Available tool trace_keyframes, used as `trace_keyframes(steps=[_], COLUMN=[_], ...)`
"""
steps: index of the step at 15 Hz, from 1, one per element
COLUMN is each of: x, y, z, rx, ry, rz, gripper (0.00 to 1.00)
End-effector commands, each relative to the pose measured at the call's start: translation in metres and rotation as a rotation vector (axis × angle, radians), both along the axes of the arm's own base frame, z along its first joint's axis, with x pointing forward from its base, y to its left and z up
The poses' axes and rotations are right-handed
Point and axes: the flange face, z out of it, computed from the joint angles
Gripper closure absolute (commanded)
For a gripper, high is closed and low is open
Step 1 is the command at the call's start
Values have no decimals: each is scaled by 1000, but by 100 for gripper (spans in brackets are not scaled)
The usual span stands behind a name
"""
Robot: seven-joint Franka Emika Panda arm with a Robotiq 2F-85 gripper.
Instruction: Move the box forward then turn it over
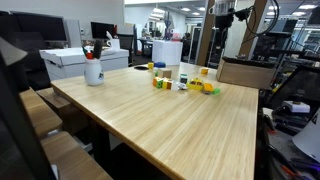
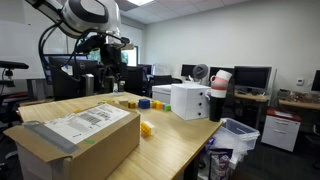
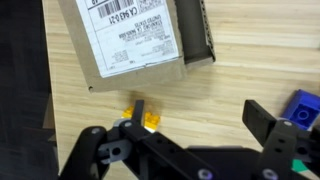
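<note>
While claw (image 3: pixel 195 112) gapes, box (image 3: pixel 130 40) lies beyond.

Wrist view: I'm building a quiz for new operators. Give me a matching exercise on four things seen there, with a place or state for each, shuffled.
Things:
1. box
2. yellow toy
3. blue block
4. gripper

Places or states:
A. at the right edge of the picture
B. open, holding nothing
C. at the top, shipping label showing
D. on the table, between box and gripper

Pairs: 1-C; 2-D; 3-A; 4-B
</note>
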Motion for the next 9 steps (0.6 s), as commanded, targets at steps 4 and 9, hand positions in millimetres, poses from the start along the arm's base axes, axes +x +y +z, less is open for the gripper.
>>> trace_keyframes(steps=[4,9], x=[-40,-29], y=[-5,-8], z=[17,16], rx=[185,132], ry=[-23,-13], rz=[274,197], gripper=[0,0])
